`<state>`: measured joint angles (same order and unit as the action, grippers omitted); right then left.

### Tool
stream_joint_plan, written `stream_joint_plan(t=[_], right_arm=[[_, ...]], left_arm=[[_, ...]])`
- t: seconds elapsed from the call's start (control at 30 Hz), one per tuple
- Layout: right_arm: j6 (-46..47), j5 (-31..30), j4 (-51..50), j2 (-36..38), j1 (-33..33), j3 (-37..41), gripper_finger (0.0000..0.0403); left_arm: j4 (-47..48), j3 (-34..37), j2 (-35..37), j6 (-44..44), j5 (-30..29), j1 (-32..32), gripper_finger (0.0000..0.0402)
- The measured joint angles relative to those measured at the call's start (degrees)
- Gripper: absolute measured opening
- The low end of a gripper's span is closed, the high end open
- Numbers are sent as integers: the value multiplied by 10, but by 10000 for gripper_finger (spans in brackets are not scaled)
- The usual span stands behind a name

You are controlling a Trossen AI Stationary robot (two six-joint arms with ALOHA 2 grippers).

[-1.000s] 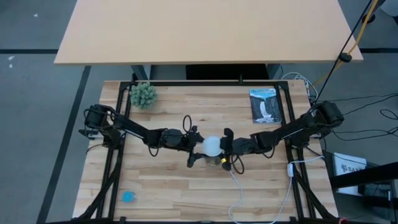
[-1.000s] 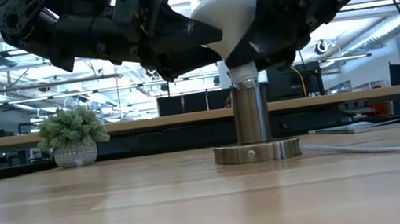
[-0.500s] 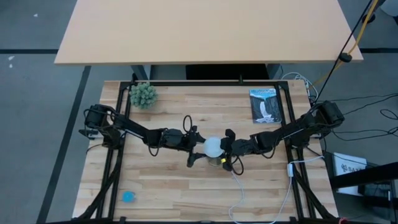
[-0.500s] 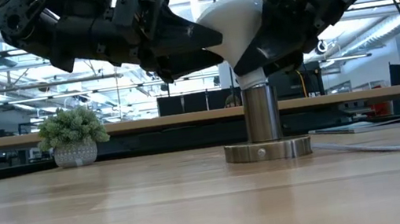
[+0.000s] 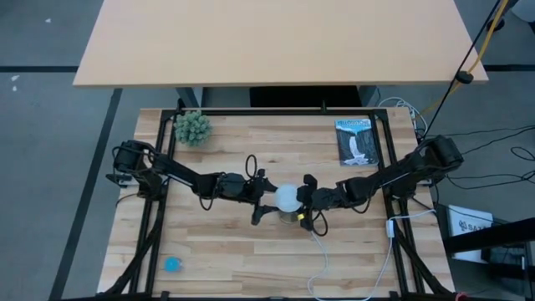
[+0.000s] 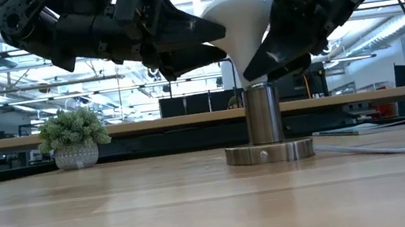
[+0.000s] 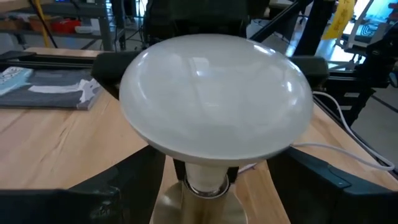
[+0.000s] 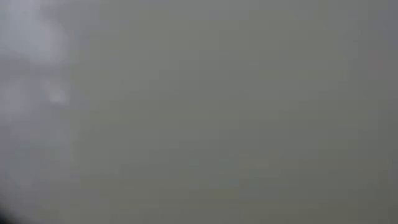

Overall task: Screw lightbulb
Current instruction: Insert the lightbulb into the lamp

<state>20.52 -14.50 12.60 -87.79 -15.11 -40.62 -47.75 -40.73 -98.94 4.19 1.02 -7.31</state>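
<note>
High view: lightbulb (image 5: 287, 197) sits mid-worktop (image 5: 242, 251), white round globe seen from above, between the two arms. Left gripper (image 5: 266, 201) comes in from the left and right gripper (image 5: 306, 199) from the right, both right up against the globe. A small potted plant (image 5: 193, 128) stands at the far left corner, a booklet (image 5: 357, 142) at the far right, a blue disc (image 5: 172, 264) near the front left. A white cord (image 5: 351, 276) runs off toward the front right.

Low view: bulb (image 6: 241, 23) stands upright over a silvery cylindrical socket (image 6: 264, 114) on a round metal base. Matte white globe on top, neck tapering down to the socket mouth; screw base is not visible, so I can't tell how far it's seated. Left gripper (image 6: 203, 37) flanks the globe on one side, right gripper (image 6: 276, 38) on the other, dark fingers pressed to the neck and the globe's underside.

Left wrist view: globe (image 7: 214, 102) fills the frame, smooth, matte, faint highlights, white collar below going into the socket. Left jaws spread wide, one finger (image 7: 93, 190) each side of the neck, straddling it; contact not clear.

Right wrist view: uniform grey blur, lens apparently hard against something. Right jaws: part open.
</note>
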Motion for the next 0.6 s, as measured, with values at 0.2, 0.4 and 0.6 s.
stream_joint_plan(t=[0.2,0.4,0.6], right_arm=[[19,0,-58,45,0,0,167],[28,15,-83,69,0,0,167],[41,68,-110,67,-1,0,167]], left_arm=[[33,-23,0,-9,0,0,282],[91,-47,0,-24,0,0,282],[97,-48,0,-29,0,2,282]])
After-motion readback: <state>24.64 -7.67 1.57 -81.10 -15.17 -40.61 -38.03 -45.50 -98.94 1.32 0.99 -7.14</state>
